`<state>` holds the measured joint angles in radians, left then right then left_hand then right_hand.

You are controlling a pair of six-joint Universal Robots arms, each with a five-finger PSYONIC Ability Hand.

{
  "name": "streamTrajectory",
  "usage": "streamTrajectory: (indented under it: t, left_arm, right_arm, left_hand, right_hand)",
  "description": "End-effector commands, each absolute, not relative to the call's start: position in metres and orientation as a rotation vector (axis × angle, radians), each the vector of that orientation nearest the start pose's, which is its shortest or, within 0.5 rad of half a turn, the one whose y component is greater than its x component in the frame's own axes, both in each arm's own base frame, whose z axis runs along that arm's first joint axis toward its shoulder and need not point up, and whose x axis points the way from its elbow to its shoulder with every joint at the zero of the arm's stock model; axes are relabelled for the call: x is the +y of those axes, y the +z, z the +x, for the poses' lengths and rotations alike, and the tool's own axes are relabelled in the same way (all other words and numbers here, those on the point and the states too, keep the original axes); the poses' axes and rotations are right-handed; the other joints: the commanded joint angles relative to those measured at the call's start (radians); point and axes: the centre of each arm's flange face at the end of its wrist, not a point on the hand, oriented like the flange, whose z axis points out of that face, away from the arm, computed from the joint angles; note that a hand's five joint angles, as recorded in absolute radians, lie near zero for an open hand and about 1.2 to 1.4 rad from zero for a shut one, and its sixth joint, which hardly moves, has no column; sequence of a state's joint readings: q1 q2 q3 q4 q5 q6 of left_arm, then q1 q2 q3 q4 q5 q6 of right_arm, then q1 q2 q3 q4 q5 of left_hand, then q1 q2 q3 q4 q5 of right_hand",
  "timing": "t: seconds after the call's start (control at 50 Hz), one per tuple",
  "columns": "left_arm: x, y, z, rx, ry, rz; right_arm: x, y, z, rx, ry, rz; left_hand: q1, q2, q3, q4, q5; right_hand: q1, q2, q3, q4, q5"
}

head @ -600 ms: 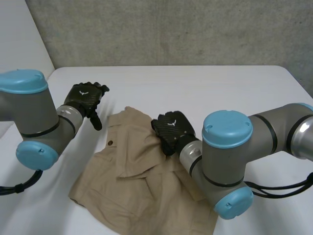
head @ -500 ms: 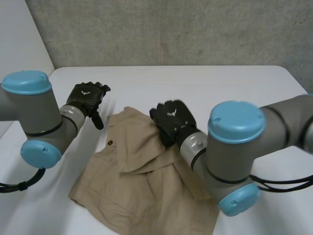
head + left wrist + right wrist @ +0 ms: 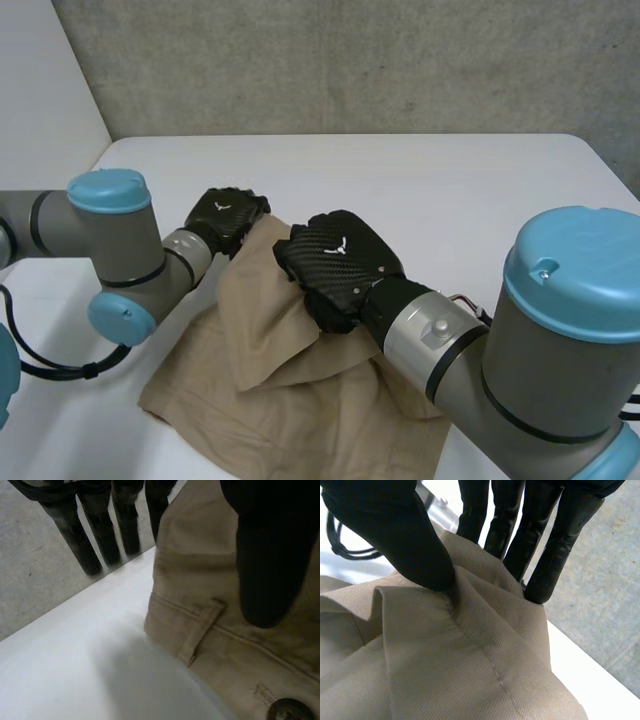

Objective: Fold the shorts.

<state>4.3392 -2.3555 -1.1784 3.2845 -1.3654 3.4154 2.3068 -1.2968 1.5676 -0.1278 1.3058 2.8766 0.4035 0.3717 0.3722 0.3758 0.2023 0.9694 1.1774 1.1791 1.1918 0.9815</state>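
Head view: tan shorts [image 3: 290,400] lie rumpled on the near middle of the white table [image 3: 450,180], their far part lifted by the robot's right hand only. The right hand [image 3: 335,262] holds the middle of that raised part. The left hand [image 3: 225,215] is still open at its far left corner.

Right wrist view: the thumb [image 3: 405,545] presses a seamed ridge of fabric against the straight fingers [image 3: 555,545], a firm pinch.

Left wrist view: the thumb [image 3: 272,555] lies on the waistband [image 3: 240,645] above a belt loop [image 3: 200,630] and a button [image 3: 287,711], while most of the fingers [image 3: 85,540] reach past the cloth's edge. That hand has not pinched the cloth yet.

The likely risk is at the left corner. If the 2 hands carry the edge over at unequal pace, a shallow hold could slip and drop the corner, leaving a skewed fold. The right hand appears to hold bunched fabric rather than 1 flat layer, so a crease could be laid into the fold. The loose lower half may also drag across the table instead of staying put.
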Motion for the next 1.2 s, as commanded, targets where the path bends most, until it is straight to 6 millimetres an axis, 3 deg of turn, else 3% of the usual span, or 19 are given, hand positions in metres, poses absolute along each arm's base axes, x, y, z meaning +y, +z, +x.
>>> streamTrajectory:
  t: [0.02,0.04,0.06,0.14,0.18,0.22,0.34,0.46,0.56,0.68,0.76,0.86,0.9,0.92,0.94,0.98,1.02,1.1,1.2]
  left_arm:
    - [-0.361,0.130,-0.295,2.428,-2.075,1.014]
    - [-0.364,0.132,-0.293,2.411,-2.089,0.995]
    - [-0.367,0.134,-0.292,2.389,-2.110,0.976]
    - [-0.390,0.147,-0.275,2.247,-2.192,0.806]
    - [-0.403,0.170,-0.262,2.127,-2.255,0.666]
    - [-0.411,0.210,-0.248,1.972,-2.356,0.537]
    - [-0.421,0.295,-0.226,1.610,-2.589,0.367]
    - [-0.402,0.368,-0.242,1.346,-2.796,0.335]
    - [-0.366,0.387,-0.288,1.291,-2.965,0.467]
    - [-0.319,0.370,-0.344,1.404,-3.139,0.779]
    - [-0.286,0.330,-0.379,1.599,-3.180,1.142]
    - [-0.250,0.251,-0.414,1.924,-3.011,1.606]
    - [-0.242,0.230,-0.418,2.024,-2.934,1.668]
    - [-0.239,0.219,-0.419,2.074,-2.892,1.688]
    - [-0.233,0.200,-0.419,2.182,-2.796,1.732]
    - [-0.229,0.185,-0.418,2.273,-2.701,1.762]
    - [-0.223,0.175,-0.415,2.336,-2.597,1.813]
    - [-0.221,0.178,-0.412,2.263,-2.550,1.862]
    - [-0.233,0.209,-0.402,2.066,-2.633,1.788]
  right_arm:
    - [-0.156,0.235,0.346,1.682,-1.679,-1.171]
    - [-0.158,0.236,0.345,1.690,-1.684,-1.164]
    - [-0.160,0.237,0.344,1.696,-1.690,-1.159]
    - [-0.164,0.239,0.343,1.716,-1.715,-1.138]
    - [-0.168,0.240,0.341,1.732,-1.733,-1.122]
    - [-0.178,0.241,0.335,1.773,-1.771,-1.087]
    - [-0.209,0.252,0.312,1.868,-1.884,-0.969]
    - [-0.223,0.261,0.298,1.895,-1.942,-0.908]
    - [-0.230,0.265,0.287,1.925,-1.983,-0.863]
    - [-0.246,0.274,0.267,1.991,-2.074,-0.745]
    - [-0.262,0.285,0.249,2.019,-2.146,-0.662]
    - [-0.276,0.296,0.229,2.031,-2.220,-0.594]
    - [-0.281,0.298,0.222,2.041,-2.239,-0.575]
    - [-0.285,0.300,0.217,2.046,-2.257,-0.557]
    - [-0.288,0.302,0.214,2.048,-2.267,-0.547]
    - [-0.293,0.306,0.209,2.048,-2.291,-0.529]
    - [-0.295,0.308,0.206,2.050,-2.304,-0.528]
    - [-0.296,0.309,0.206,2.043,-2.308,-0.546]
    - [-0.293,0.305,0.212,2.022,-2.248,-0.623]
  left_hand:
    - [0.993,1.025,1.024,1.021,1.019]
    - [0.993,1.025,1.024,1.021,1.019]
    - [0.993,1.025,1.024,1.021,1.019]
    - [0.993,1.025,1.024,1.021,1.019]
    - [0.993,1.025,1.024,1.021,1.019]
    - [0.993,1.025,1.024,1.021,1.019]
    - [0.993,1.025,1.024,1.021,1.019]
    - [0.993,1.025,1.024,1.021,1.019]
    - [0.993,1.025,1.024,1.021,1.019]
    - [0.993,1.025,1.024,1.021,1.019]
    - [0.993,1.025,1.024,1.021,1.019]
    - [0.993,1.025,1.024,1.021,1.019]
    - [0.993,1.025,1.024,1.021,1.019]
    - [0.880,0.912,0.911,0.908,0.906]
    - [0.469,0.501,0.500,0.497,0.496]
    - [0.035,0.067,0.066,0.063,0.062]
    - [-0.096,-0.064,-0.064,-0.068,-0.069]
    - [-0.172,-0.140,-0.141,-0.145,-0.146]
    - [-0.178,-0.146,-0.147,-0.151,-0.152]
  right_hand:
    - [0.114,-0.094,-0.096,-0.109,-0.073]
    - [-0.226,-0.434,-0.436,-0.449,-0.413]
    - [-0.795,-1.003,-1.005,-1.017,-0.981]
    - [-0.795,-1.003,-1.005,-1.017,-0.981]
    - [-0.795,-1.003,-1.005,-1.017,-0.981]
    - [-0.795,-1.003,-1.005,-1.017,-0.981]
    - [-0.795,-1.003,-1.005,-1.017,-0.981]
    - [-0.795,-1.003,-1.005,-1.017,-0.981]
    - [-0.795,-1.003,-1.005,-1.017,-0.981]
    - [-0.795,-1.003,-1.005,-1.017,-0.981]
    - [-0.795,-1.003,-1.005,-1.017,-0.981]
    - [-0.795,-1.003,-1.005,-1.017,-0.981]
    - [-0.795,-1.003,-1.005,-1.017,-0.981]
    - [-0.795,-1.003,-1.005,-1.017,-0.981]
    - [-0.795,-1.003,-1.005,-1.017,-0.981]
    - [-0.795,-1.003,-1.005,-1.017,-0.981]
    - [-0.795,-1.003,-1.005,-1.017,-0.981]
    - [-0.795,-1.003,-1.005,-1.017,-0.981]
    - [-0.795,-1.003,-1.005,-1.017,-0.981]
